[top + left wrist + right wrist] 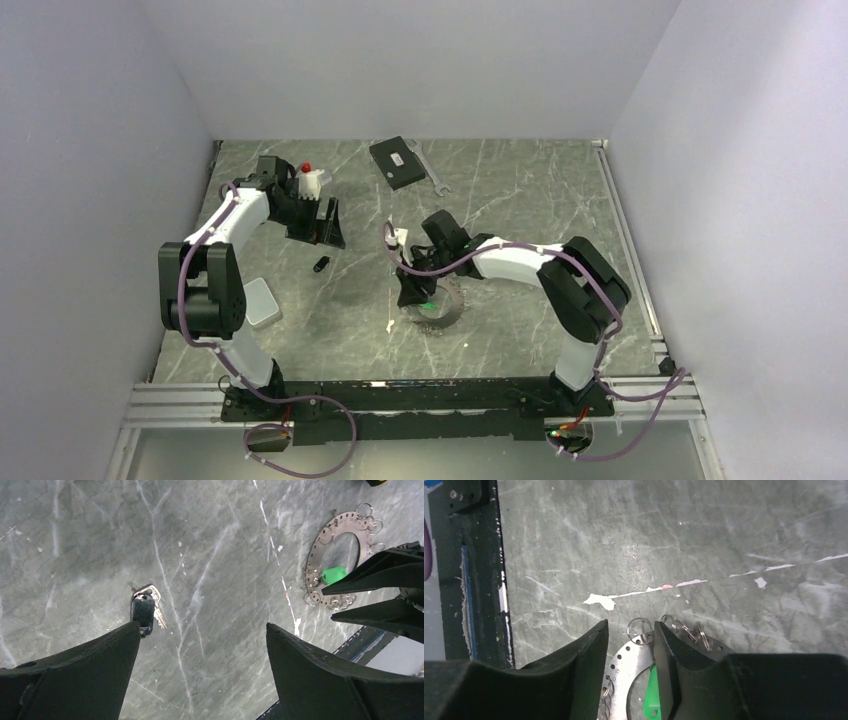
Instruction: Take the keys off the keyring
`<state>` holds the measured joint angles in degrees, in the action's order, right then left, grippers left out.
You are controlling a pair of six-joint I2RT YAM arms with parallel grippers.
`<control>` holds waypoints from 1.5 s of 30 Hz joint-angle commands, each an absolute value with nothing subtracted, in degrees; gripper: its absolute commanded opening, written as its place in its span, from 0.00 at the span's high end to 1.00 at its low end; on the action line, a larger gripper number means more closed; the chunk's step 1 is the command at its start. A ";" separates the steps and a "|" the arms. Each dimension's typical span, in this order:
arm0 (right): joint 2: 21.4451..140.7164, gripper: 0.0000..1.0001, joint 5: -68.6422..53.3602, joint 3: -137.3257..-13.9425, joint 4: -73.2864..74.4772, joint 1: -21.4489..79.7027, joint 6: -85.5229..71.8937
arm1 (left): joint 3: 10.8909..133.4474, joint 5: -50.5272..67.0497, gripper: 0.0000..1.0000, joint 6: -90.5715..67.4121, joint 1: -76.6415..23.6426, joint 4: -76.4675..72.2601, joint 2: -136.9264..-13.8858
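Working step: judged to be the pick-off stage, with the right gripper (631,624) lowered onto the keyring (332,562) to choose or re-take a key; no key is lifted clear at this moment.
Right gripper: jaws parted with a clear gap, clamping nothing; its fingertips straddle the hoop's rim and one small loop sits in the gap.
Keyring: lies flat on the counter (520,200) in front of the right arm's base, directly under the right gripper; its green tag (333,574) rests inside the hoop.
Small rings: empty grey wire loops (342,601) fringing the hoop's edge, several beside the right fingertips; how many there are cannot be counted.
Loose bunch: a black fob with keys (145,611) lies on the counter well apart from the hoop, below the left gripper; judged to be off the ring.
Left gripper: spread fully wide and empty (202,627), hanging above the counter far from the hoop.
Next move: calls for closing the right jaws squarely on any key still at the rim, then drawing it outward.
Support: the left gripper would likely need to pin the hoop, since nothing holds it down.
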<state>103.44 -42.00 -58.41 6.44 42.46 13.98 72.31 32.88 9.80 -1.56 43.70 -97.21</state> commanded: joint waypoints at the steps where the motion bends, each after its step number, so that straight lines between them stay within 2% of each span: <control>1: 96.95 0.55 -43.74 -61.17 6.87 40.76 14.91 | 71.83 38.47 0.01 11.42 -1.32 43.24 -94.16; 5: 91.61 0.53 -47.37 -59.36 6.61 34.51 12.23 | 71.29 47.62 0.01 16.75 -1.62 45.10 -92.11; 8: 86.15 0.51 -51.03 -56.87 6.46 26.72 9.69 | 70.31 49.80 0.01 22.84 -3.79 46.16 -89.25; 13: 78.62 0.45 -51.69 -52.62 7.09 15.75 8.29 | 68.24 46.78 0.02 32.17 -15.48 46.09 -86.33; 16: 76.39 0.40 -52.35 -50.77 5.71 9.73 6.37 | 68.15 40.04 0.12 36.66 -25.84 45.40 -87.35; 20: 75.72 0.28 -51.89 -50.20 4.55 5.07 4.84 | 70.08 33.99 0.34 41.26 -35.92 44.89 -91.50; 22: 75.76 0.26 -52.00 -49.98 4.20 4.07 4.35 | 70.64 31.13 0.43 42.95 -39.66 43.50 -93.57; 27: 75.39 0.24 -52.39 -49.70 3.89 3.01 3.78 | 71.18 22.75 0.56 45.97 -48.60 39.72 -99.25; 32: 75.00 0.23 -53.05 -49.28 3.38 2.55 3.02 | 71.72 17.65 0.65 46.53 -51.33 35.27 -103.05; 38: 74.82 0.22 -53.58 -49.29 3.58 2.42 2.90 | 72.89 14.99 0.70 46.91 -51.74 32.79 -105.49; 45: 75.34 0.22 -54.32 -49.31 3.45 2.37 2.66 | 72.26 14.07 0.61 47.31 -51.96 31.65 -106.17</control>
<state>76.60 -52.45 -49.17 5.91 2.68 3.27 71.02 15.03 46.24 -51.64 33.50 -106.00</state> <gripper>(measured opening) 0.779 0.366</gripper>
